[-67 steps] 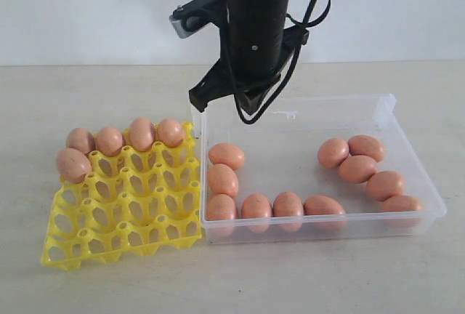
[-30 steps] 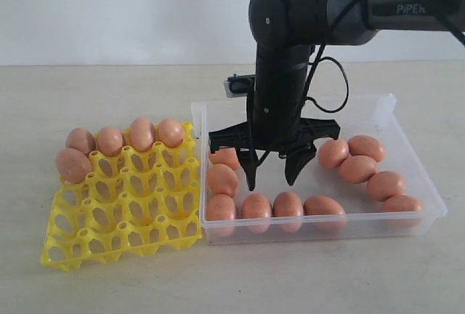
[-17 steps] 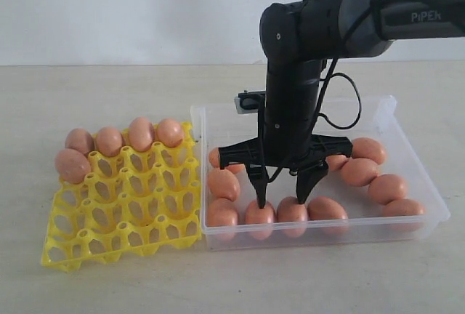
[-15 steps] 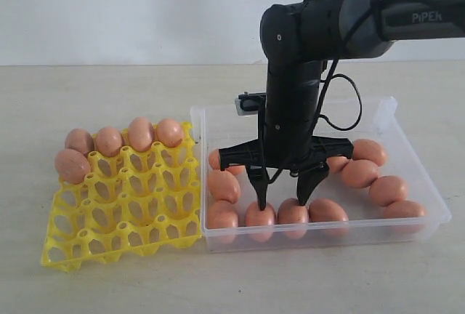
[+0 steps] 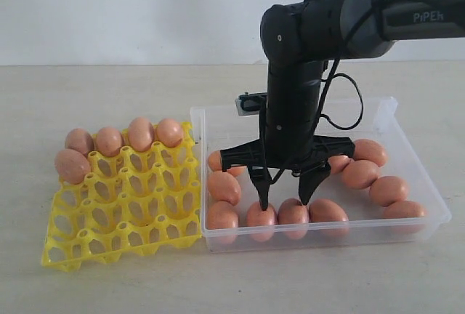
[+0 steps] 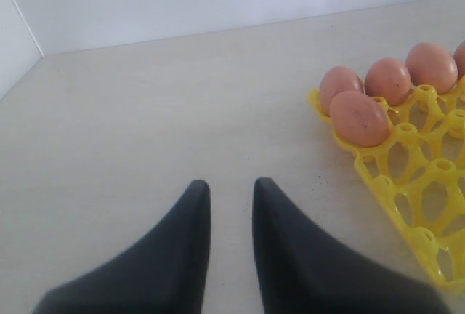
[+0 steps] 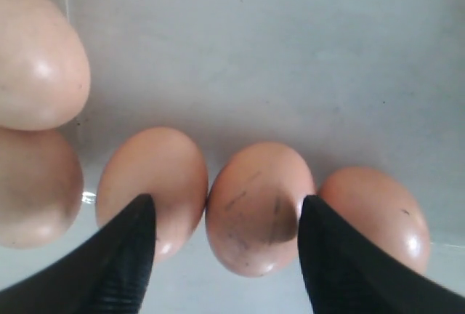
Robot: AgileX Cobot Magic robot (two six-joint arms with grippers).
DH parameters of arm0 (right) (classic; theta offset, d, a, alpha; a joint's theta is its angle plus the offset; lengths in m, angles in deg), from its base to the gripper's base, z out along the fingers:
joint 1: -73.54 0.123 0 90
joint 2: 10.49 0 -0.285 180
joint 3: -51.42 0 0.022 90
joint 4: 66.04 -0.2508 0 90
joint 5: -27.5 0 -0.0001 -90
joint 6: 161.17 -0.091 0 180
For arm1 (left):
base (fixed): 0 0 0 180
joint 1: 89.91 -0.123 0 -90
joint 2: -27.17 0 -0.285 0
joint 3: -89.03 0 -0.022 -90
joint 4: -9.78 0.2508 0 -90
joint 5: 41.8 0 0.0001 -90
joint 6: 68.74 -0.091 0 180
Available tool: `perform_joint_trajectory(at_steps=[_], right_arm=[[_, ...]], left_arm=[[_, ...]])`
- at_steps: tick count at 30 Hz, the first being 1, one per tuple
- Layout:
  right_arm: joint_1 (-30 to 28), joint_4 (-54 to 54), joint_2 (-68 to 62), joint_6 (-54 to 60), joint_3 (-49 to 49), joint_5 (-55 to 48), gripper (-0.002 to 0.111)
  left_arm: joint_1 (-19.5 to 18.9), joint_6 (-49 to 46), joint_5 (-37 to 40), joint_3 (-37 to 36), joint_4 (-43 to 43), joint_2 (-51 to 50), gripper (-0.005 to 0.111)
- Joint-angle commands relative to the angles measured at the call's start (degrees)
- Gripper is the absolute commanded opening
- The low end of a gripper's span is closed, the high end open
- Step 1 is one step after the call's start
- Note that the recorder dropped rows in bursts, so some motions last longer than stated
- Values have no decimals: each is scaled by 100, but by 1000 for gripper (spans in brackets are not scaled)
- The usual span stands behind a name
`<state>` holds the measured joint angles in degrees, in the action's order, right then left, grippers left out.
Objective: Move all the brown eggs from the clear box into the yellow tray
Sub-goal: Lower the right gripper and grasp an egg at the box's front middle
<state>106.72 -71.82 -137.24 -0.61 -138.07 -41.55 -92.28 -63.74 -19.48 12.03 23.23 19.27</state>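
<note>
Eleven brown eggs (image 5: 387, 189) lie in the clear box (image 5: 363, 232) and five sit in cups of the yellow tray (image 5: 123, 219), four along its far edge and one just in front at the left end; the tray stands just beside the box. The right gripper (image 5: 284, 199) is down inside the box over the front row, its fingers spread wide and gripping nothing, with the speckled egg (image 7: 258, 208) between them. The risk, as I judge it, is crowding: that egg touches a neighbour on each side, and in the right wrist view one fingertip (image 7: 134, 241) sits over the neighbouring egg (image 7: 152, 176) rather than over the gap beside the target, while the other hangs at the seam with the egg on the far side (image 7: 374, 216). Going lower from here could press a fingertip onto a shell and crack it, or wedge the row against the front wall. Closing as it stands could trap two eggs at once, a slanted, slippery hold that might let one drop on the way to the tray. The left gripper (image 6: 227, 187) hovers over bare table (image 6: 145, 110) near the tray's corner, fingers only narrowly parted with nothing between them, so it poses no hazard
</note>
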Motion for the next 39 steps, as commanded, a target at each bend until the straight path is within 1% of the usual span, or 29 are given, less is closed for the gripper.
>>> perform_joint_trajectory(at_steps=[1, 8, 11, 13, 15, 18, 33, 39], right_arm=[[-8, 203, -85, 198, 140, 52, 56], [-8, 40, 340, 243, 140, 248, 56], [-8, -560, 481, 301, 140, 269, 56], [-8, -985, 492, 542, 140, 347, 56], [-8, -1154, 492, 583, 140, 564, 56], [-8, -1128, 492, 329, 140, 780, 56], [-8, -959, 101, -20, 161, 630, 56], [-8, -947, -149, -85, 161, 630, 52]], left_arm=[[31, 11, -41, -22, -11, 11, 22], [31, 11, -41, -22, -11, 11, 22], [31, 11, -41, -22, -11, 11, 22], [31, 11, -41, -22, -11, 11, 22], [31, 11, -41, -22, -11, 11, 22], [31, 11, -41, -22, -11, 11, 22], [31, 11, -41, -22, -11, 11, 22], [31, 11, -41, -22, -11, 11, 22]])
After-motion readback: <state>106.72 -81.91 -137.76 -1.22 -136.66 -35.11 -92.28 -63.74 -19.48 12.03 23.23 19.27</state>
